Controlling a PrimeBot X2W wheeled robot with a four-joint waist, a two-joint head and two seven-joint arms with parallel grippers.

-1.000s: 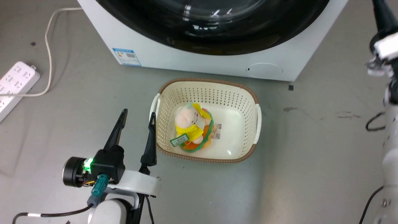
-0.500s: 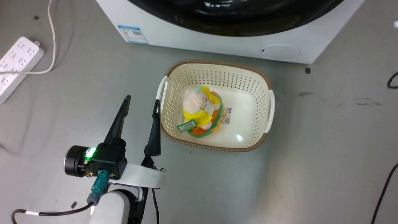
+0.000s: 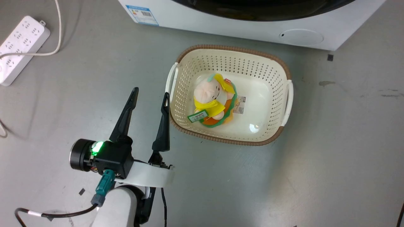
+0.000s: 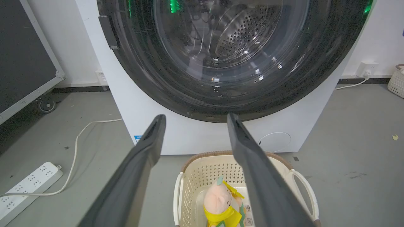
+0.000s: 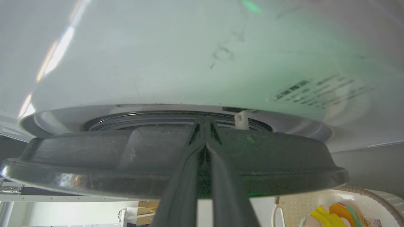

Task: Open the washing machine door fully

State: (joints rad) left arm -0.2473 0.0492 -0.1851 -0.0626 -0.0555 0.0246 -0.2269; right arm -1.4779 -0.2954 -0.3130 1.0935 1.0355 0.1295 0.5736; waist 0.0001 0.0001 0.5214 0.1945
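Note:
The washing machine door (image 4: 142,78) is a glossy black round with a clear glass centre, facing my left wrist camera. In the head view its lower rim (image 3: 268,9) is a black strip at the top edge. Seen edge-on in the right wrist view, the door (image 5: 94,157) stands a narrow gap off the white machine front (image 5: 189,63), with a white latch piece (image 5: 242,119) showing in the gap. My right gripper (image 5: 205,121) is shut, its tips tucked behind the door's rim. My left gripper (image 3: 151,92) hangs open over the floor, left of the basket, holding nothing.
A cream perforated basket (image 3: 233,48) with a plush toy (image 3: 213,102) sits on the grey floor just in front of the machine. A white power strip (image 3: 22,47) and its cable lie at the far left.
The head camera has shifted, so the machine and basket sit higher and further right in the picture. The right arm has left the head picture. The left gripper stays open.

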